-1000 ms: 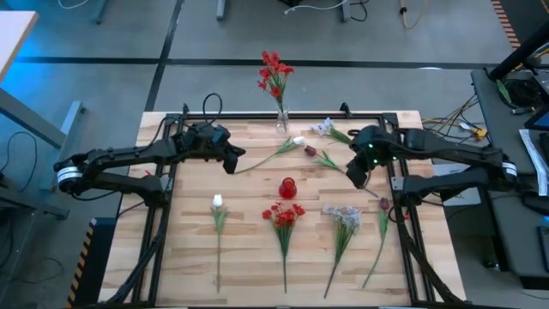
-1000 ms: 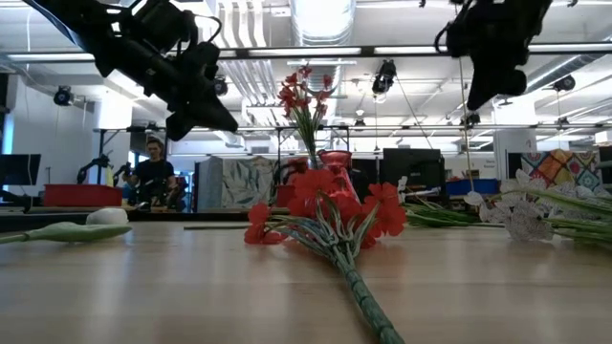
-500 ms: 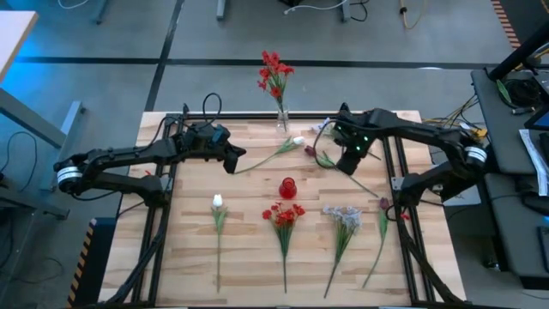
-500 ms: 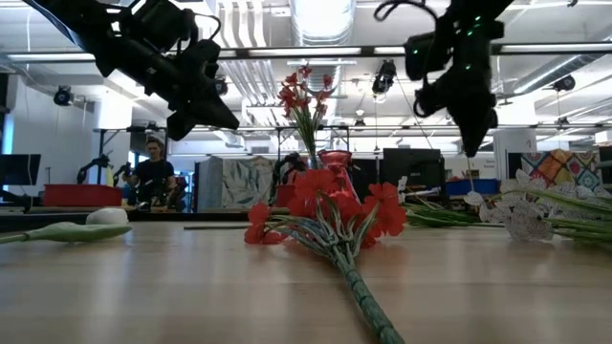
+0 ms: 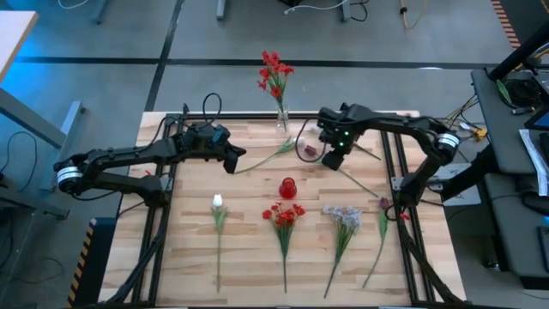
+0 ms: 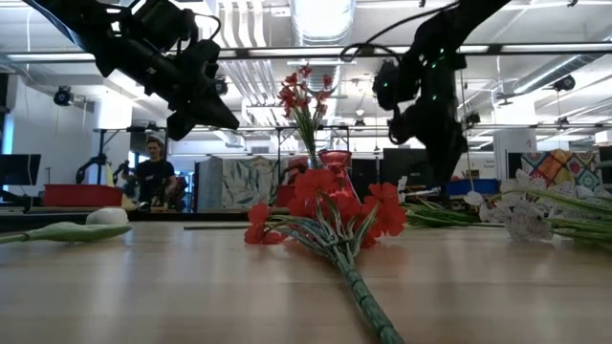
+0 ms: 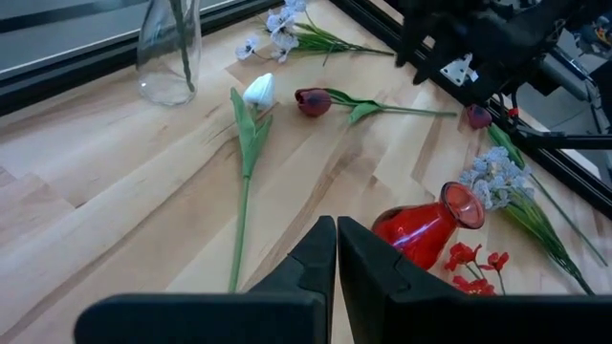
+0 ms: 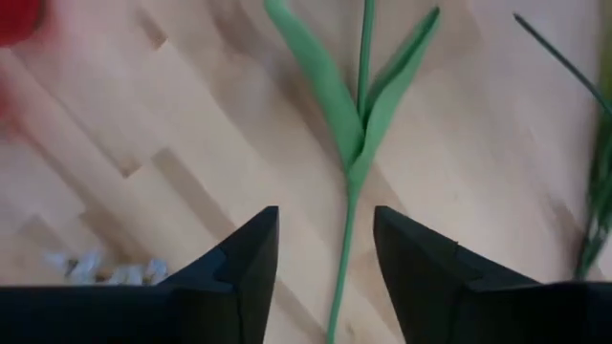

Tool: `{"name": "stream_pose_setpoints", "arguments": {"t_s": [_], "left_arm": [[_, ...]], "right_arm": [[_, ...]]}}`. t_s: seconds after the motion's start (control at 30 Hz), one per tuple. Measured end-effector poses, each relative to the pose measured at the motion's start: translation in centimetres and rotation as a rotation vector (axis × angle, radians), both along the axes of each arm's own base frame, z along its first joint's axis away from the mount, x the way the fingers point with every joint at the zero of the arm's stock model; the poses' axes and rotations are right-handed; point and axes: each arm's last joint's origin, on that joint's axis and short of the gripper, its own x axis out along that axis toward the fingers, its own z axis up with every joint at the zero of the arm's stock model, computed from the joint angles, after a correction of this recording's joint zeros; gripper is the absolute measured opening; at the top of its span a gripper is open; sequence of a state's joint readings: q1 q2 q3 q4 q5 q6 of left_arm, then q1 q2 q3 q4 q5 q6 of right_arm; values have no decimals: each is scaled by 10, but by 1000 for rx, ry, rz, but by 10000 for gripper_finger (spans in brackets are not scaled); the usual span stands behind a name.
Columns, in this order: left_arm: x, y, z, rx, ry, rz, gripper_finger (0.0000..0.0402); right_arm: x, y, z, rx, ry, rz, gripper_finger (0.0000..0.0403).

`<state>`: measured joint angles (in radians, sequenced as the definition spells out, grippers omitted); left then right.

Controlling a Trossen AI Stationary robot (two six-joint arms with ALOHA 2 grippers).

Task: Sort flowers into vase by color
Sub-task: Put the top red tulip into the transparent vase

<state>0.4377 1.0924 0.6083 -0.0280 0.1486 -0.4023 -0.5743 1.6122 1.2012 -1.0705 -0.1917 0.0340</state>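
Note:
My right gripper (image 5: pixel 331 160) hangs open over the green stem (image 8: pixel 356 143) of a dark maroon flower (image 5: pixel 309 150) at the table's far middle. Its fingers stand on either side of the stem, above it. My left gripper (image 5: pixel 233 160) is shut and raised near the stem end of a white flower (image 5: pixel 298 140). A clear vase (image 5: pixel 281 121) at the far edge holds red flowers (image 5: pixel 274 73). A red vase (image 5: pixel 287 186) stands mid-table. Near it lie a white flower (image 5: pixel 217 202), a red cluster (image 5: pixel 285 213), a pale blue cluster (image 5: pixel 343 215) and a maroon bud (image 5: pixel 383 204).
Another pale blue cluster (image 7: pixel 282 19) lies by the far edge, beside the clear vase. Black rails (image 5: pixel 163 223) run along the table's left and right sides. The near part of the tabletop (image 5: pixel 249 275) holds only flower stems. A person (image 6: pixel 153 172) sits in the room behind.
My right gripper has swung from the table's right side toward its left and far edge, coming down over the maroon flower's stem. The flowers and vases lie as before.

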Motion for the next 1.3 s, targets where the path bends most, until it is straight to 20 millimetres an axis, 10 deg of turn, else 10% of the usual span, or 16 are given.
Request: {"name": "stream_pose_setpoints", "arguments": {"t_s": [0.83, 1.03, 1.3], "left_arm": [[0, 0, 0, 4, -2, 5, 0], [0, 0, 1, 6, -5, 7, 0], [0, 0, 1, 4, -5, 9, 0]], "right_arm": [[24, -17, -69, 11, 87, 16, 71], [25, -17, -44, -39, 2, 9, 14], [18, -13, 45, -245, -346, -68, 13]]}}
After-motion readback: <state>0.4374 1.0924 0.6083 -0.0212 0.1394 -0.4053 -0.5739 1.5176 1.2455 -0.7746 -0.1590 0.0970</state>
